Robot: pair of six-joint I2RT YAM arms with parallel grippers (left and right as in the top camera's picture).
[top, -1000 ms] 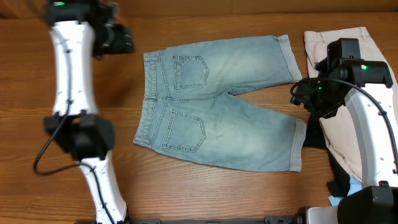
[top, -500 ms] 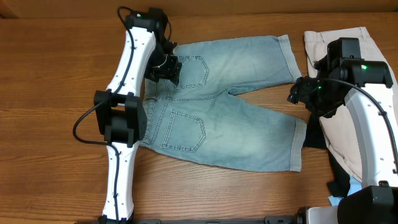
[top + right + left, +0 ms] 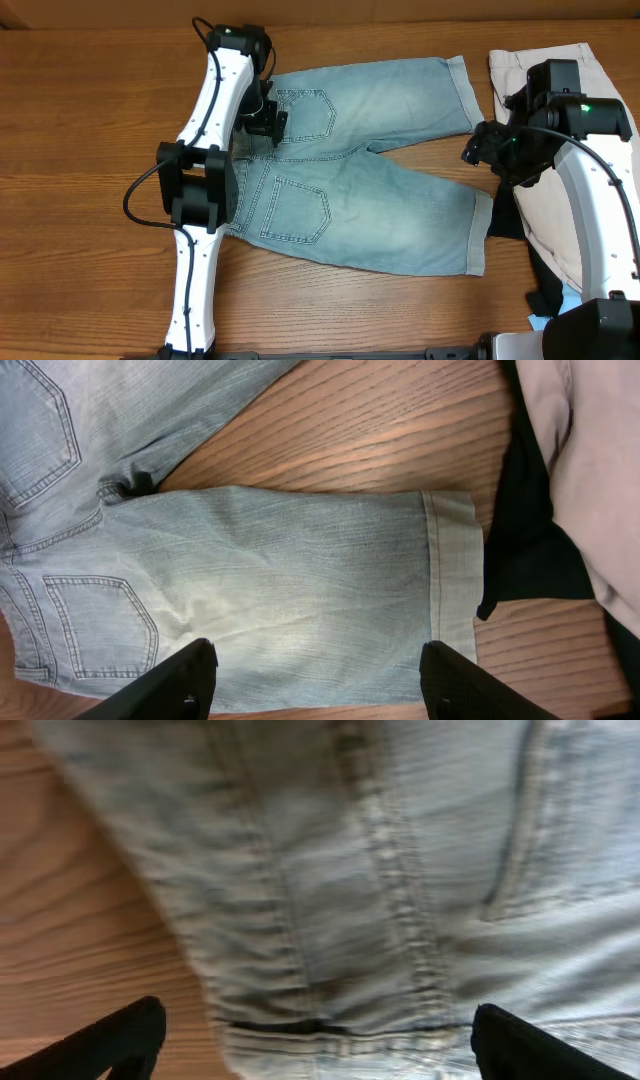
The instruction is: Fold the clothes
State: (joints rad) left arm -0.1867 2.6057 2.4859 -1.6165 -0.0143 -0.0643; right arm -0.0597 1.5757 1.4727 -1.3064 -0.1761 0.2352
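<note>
You look poised for the first fold's grasp: left claw (image 3: 315, 1032) and right claw (image 3: 318, 656) hang open over the faded light-blue denim shorts (image 3: 380, 190), so pinch waistband (image 3: 240, 165) and cuff (image 3: 455, 575) next.

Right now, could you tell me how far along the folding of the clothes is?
Done: the denim shorts lie spread flat, pockets up. In hand: the left gripper is open over them beside the upper back pocket; the right gripper hovers open above the lower leg. Left: no fold is made yet, and the beige shorts and black garment wait piled at the right.
</note>
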